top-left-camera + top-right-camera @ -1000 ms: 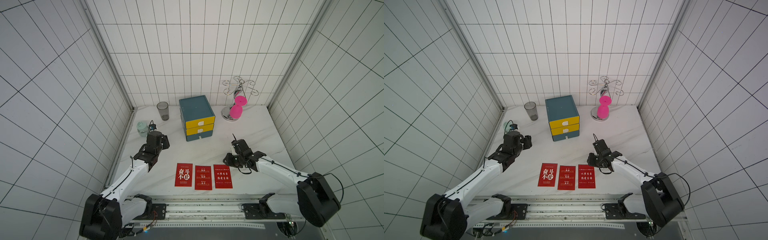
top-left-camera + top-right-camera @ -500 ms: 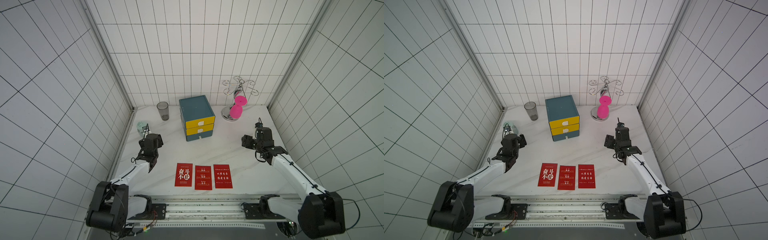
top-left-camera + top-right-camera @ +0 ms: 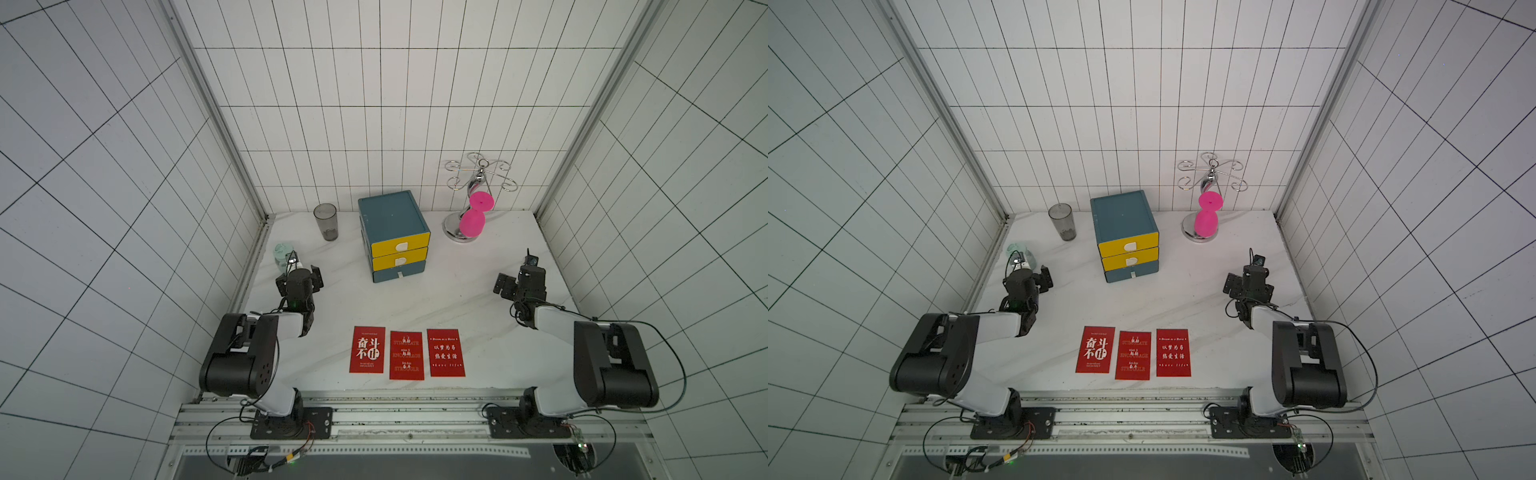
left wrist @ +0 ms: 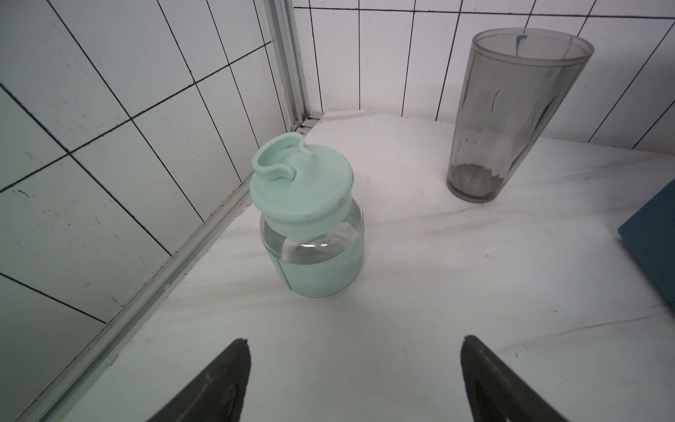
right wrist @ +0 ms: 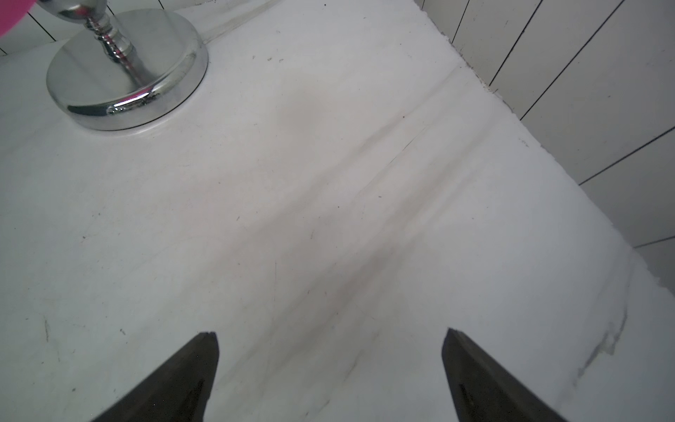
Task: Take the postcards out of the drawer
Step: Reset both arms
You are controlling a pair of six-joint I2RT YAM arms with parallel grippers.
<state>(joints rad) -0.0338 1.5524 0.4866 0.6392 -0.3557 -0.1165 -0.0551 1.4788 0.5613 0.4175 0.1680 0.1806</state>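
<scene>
Found left gripper (image 4: 354,343) drawn back toward the side wall since a second ago, jaws now standing wide apart, holding nothing. Directly ahead of it: mint-green lidded glass bottle (image 4: 310,226); farther ahead, grey translucent plastic tumbler (image 4: 511,109). Found right gripper (image 5: 330,334) likewise pulled well away from the cards, formerly just beside them; jaws spread wide, empty, above bare white marbled tabletop (image 5: 328,182), with chrome round-based cup stand (image 5: 124,73) ahead. Noted three flat red rectangular postcards (image 3: 407,354), white-lettered, lying in a row on the tabletop, behind and between both grippers, unmoved. Noted teal drawer cabinet (image 3: 392,212) with two yellow fronts, ahead and between the grippers, all drawers shut.
</scene>
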